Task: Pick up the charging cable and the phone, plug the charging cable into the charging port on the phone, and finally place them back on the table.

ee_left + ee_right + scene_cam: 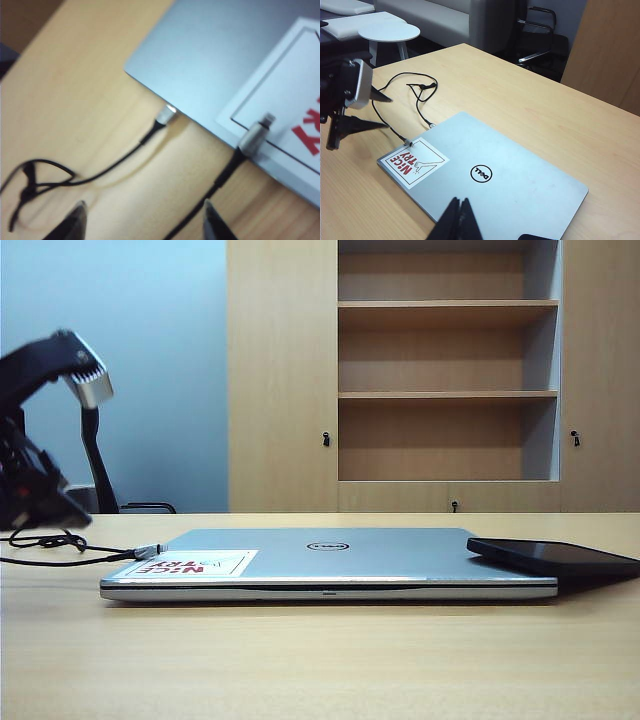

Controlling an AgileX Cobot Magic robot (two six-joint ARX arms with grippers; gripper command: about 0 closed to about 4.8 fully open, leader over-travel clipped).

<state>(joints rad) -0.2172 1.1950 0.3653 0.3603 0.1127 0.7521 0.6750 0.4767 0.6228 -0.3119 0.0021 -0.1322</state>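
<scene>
While the left gripper [382, 112] hangs with jaws spread over the charging cable [60, 545] at the frame's left, its plug lies on the laptop [330, 560]. At lower right, the phone [555, 558] rests on the laptop's corner; the right gripper [458, 220] is closed, empty.

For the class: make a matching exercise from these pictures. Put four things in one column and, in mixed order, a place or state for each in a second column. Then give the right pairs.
Things:
1. phone
2. cable plug
3. left gripper
4. right gripper

Places or states:
A. open, beside the laptop's sticker corner
B. shut, above the laptop
C. resting on the laptop's edge by the sticker
D. lying partly on the laptop's right end in the exterior view

Pairs: 1-D, 2-C, 3-A, 4-B
</scene>
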